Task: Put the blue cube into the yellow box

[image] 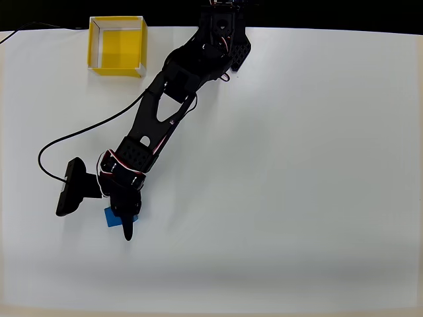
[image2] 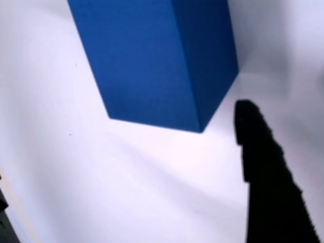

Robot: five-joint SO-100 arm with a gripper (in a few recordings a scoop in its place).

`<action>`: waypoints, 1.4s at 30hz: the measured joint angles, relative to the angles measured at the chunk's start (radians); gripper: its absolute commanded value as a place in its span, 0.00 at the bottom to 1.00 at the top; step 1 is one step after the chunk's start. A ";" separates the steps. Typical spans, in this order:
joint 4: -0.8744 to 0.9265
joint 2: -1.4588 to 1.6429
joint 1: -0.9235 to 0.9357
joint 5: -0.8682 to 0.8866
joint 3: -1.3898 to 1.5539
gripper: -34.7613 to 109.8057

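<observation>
One matte blue cube (image2: 157, 61) beside black end effector (image: 125, 221).

blue cube (image: 111, 218) flat on white surface (image: 297, 165), near-left; yellow box (image: 117, 46) open-topped, upright, far-left corner, well apart

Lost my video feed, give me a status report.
Hand down at blue cube, grip unconfirmed. Cube on table, one finger beside it. Yellow box far off, nothing between.

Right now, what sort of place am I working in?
Likely a bare tabletop test setup rather than a home or workshop: a plain white table, one black arm with its gripper over the blue cube, and the yellow box.
</observation>
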 measured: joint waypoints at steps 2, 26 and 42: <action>0.017 -0.015 0.002 0.000 -0.011 0.61; 0.037 -0.207 0.054 -0.009 -0.207 0.59; 0.026 -0.242 0.051 -0.028 -0.272 0.50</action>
